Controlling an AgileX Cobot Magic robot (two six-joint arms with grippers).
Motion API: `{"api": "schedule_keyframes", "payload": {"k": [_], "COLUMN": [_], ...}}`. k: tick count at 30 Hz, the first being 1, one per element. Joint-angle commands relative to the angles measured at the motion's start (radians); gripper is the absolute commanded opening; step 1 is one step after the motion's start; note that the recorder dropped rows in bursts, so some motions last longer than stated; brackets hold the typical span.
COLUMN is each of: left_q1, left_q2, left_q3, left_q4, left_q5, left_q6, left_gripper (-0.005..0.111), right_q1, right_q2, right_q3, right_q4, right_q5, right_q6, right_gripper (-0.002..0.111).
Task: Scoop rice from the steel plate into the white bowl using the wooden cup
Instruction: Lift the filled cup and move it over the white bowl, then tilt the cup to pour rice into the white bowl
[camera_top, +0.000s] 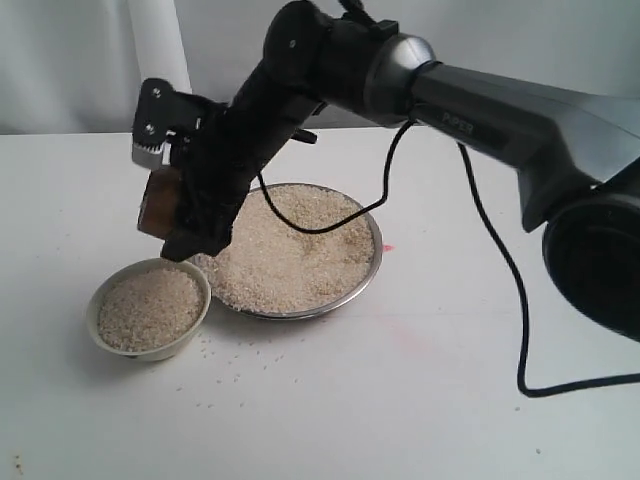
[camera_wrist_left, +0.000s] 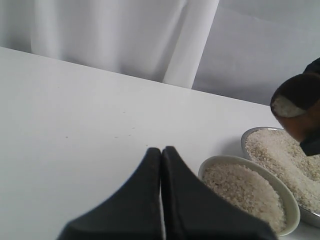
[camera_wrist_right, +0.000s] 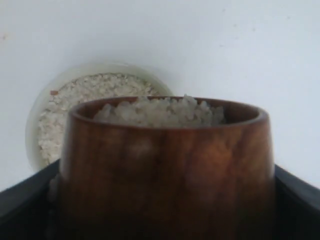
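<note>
The wooden cup (camera_top: 156, 202) hangs tilted above the far side of the white bowl (camera_top: 150, 350), with my right gripper (camera_top: 172, 205) shut on it after reaching across from the right. Rice (camera_wrist_right: 160, 111) fills the cup (camera_wrist_right: 167, 170) to its rim, and the bowl (camera_wrist_right: 37, 107) lies below it. The bowl holds rice (camera_top: 148, 305) nearly to the brim. Beside it the steel plate (camera_top: 372, 262) carries a wide layer of rice (camera_top: 290, 250). My left gripper (camera_wrist_left: 161, 151) is shut and empty, well above the table and off to the side. From there the cup (camera_wrist_left: 300, 107) shows above the plate (camera_wrist_left: 245, 137).
Loose grains (camera_top: 240, 350) lie scattered on the white table in front of the bowl and plate. A black cable (camera_top: 500, 270) droops from the right arm (camera_top: 520, 110) across the table's right side. A white curtain (camera_wrist_left: 125, 35) closes the back. A faint red mark (camera_top: 387, 247) sits by the plate.
</note>
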Motion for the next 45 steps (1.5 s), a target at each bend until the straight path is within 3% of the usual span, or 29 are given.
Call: {"api": "schedule_keyframes", "payload": {"k": [1, 14, 45], "left_q1": [-0.005, -0.005, -0.005], "left_q2": [-0.003, -0.003, -0.003], "left_q3": [-0.003, -0.003, -0.003], "left_q4": [-0.002, -0.002, -0.002], "left_q5": [-0.009, -0.009, -0.009], "left_q6": [-0.004, -0.004, -0.004], "left_gripper": [0.000, 0.000, 0.000], "right_q1": [0.093, 0.204, 0.347], "right_q2": [-0.012, -0.004, -0.004], "right_q3": [0.001, 0.001, 0.001], "right_q4": [-0.276, -0.636, -1.029], "right_q5": [-0.018, -0.049, 0.049], "right_q6": [0.110, 0.225, 0.248], "right_gripper": [0.000, 0.000, 0.000]}}
